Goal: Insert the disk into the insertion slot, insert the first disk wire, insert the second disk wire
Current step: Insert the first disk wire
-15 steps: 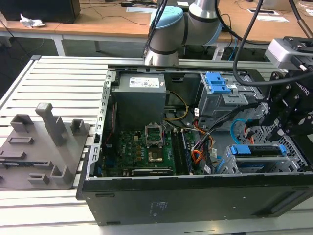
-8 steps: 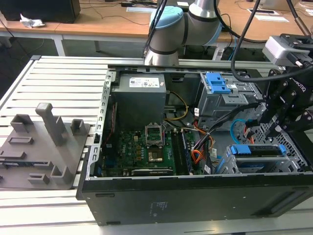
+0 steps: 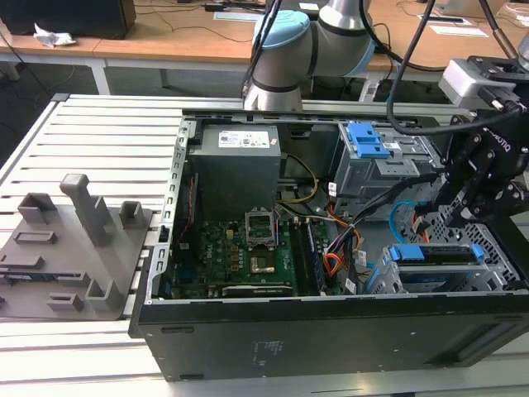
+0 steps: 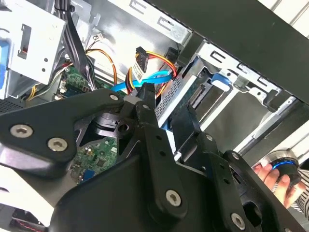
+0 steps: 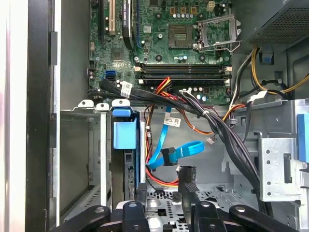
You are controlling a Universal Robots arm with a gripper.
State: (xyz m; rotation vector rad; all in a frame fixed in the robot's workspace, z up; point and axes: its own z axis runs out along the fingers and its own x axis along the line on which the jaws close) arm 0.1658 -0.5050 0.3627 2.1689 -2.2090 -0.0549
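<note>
Black end effector [image 3: 461,217] at the exterior view's right, tip downward, both fingers [image 4: 149,126] well apart.

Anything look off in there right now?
The second disk wire loops loose in the case, its black plug apparently unconnected. A person's hand shows past the case wall in the second wrist view.

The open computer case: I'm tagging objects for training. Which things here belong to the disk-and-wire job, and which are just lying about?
Job in hand: disk, insertion slot, second disk wire, claw.
Just lying about: grey fixture block, crumpled paper, power supply, blue latch.
</note>
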